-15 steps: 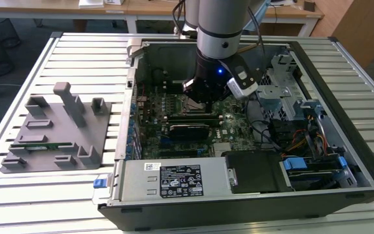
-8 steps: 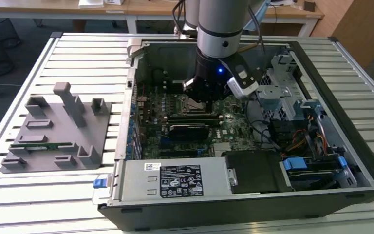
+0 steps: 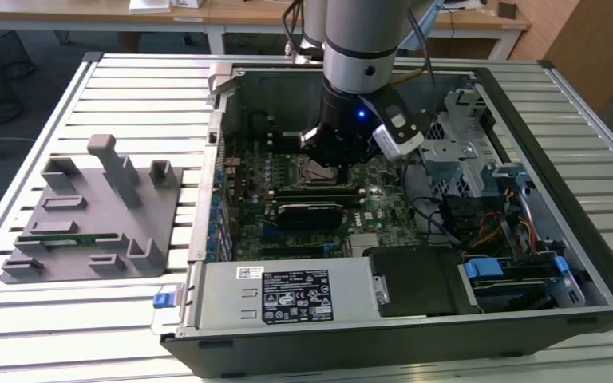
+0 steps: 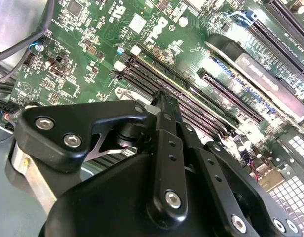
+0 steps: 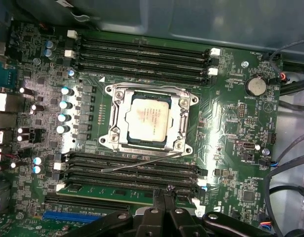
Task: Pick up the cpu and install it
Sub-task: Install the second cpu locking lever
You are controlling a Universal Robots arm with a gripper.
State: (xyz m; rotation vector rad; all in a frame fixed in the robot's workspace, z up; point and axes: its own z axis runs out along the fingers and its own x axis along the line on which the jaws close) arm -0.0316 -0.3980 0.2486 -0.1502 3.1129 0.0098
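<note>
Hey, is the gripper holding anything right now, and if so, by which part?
Nothing is held. The gripper is shut and empty above the motherboard, while the cpu already lies in its socket.

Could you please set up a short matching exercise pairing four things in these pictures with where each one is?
Things:
1. cpu
2. coin battery
3. grey fixture
4. pincer

Places:
A. on the slatted table, outside the computer case
B. inside the metal socket frame
C. over the memory slots beside the socket
D. on the motherboard, apart from the socket

Pairs: 1-B, 2-D, 3-A, 4-C
</note>
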